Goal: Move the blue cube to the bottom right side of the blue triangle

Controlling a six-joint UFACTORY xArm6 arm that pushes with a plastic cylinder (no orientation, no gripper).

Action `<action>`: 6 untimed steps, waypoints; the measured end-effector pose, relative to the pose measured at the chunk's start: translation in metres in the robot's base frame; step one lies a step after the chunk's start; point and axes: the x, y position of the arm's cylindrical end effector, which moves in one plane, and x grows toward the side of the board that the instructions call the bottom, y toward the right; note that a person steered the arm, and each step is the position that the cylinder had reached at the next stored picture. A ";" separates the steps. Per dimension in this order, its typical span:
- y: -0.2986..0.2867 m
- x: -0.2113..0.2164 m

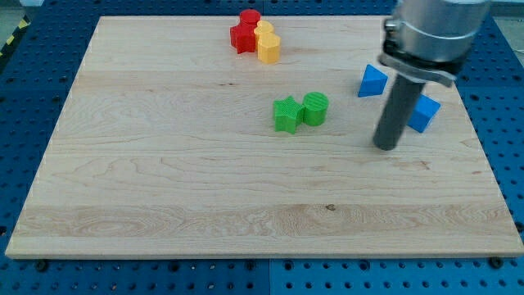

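Note:
The blue triangle (372, 80) lies near the board's right side, toward the view's top. The blue cube (424, 113) sits to its lower right, partly hidden behind the rod. My tip (385, 146) rests on the board just left of and slightly below the blue cube, and below the blue triangle. The rod's body covers the cube's left edge, so I cannot tell if it touches the cube.
A green star (286, 114) and a green cylinder (315, 108) sit together at the board's middle. A red star (241, 37), a red cylinder (250, 17), and two yellow blocks (267, 44) cluster at the top middle. The board's right edge (483, 156) is close to the cube.

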 end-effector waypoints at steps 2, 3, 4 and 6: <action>0.082 -0.002; 0.082 -0.013; 0.060 -0.025; 0.013 -0.046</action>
